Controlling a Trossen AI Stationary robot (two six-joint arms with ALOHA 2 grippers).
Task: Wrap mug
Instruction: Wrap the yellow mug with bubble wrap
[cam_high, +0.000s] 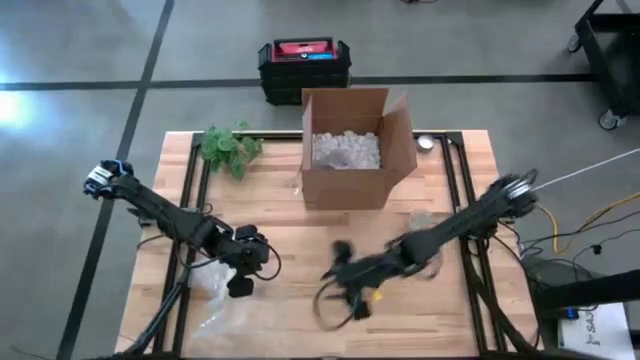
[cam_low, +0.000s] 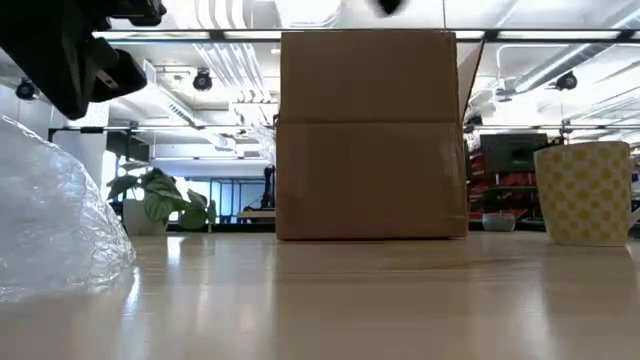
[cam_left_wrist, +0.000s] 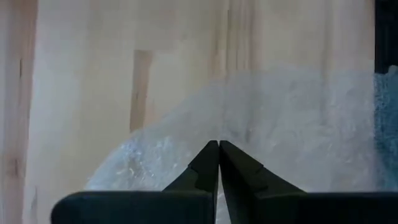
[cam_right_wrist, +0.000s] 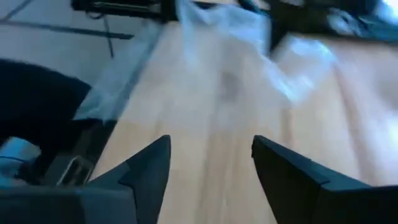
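Observation:
The mug (cam_low: 585, 192), pale yellow with a checked pattern, stands upright on the wooden table at the right of the low view. A sheet of clear bubble wrap (cam_high: 215, 292) lies bunched at the table's near left and rises in a mound (cam_low: 55, 225). My left gripper (cam_high: 243, 272) is shut just above it (cam_left_wrist: 219, 144). My right gripper (cam_high: 340, 278) is open (cam_right_wrist: 211, 144) over bare wood near the table's middle front, with nothing between its fingers. The bubble wrap (cam_right_wrist: 249, 37) lies beyond it. My left gripper's shut fingertips (cam_left_wrist: 211, 155) point down at the bubble wrap (cam_left_wrist: 280, 137) from above. I cannot tell whether they touch the wrap or have any of it between them.
An open cardboard box (cam_high: 350, 150) with white packing filler stands at the far middle. A green plant (cam_high: 230, 148) lies at the far left, and a small round object (cam_high: 427, 143) sits right of the box. A black and red case (cam_high: 305, 65) is on the floor beyond.

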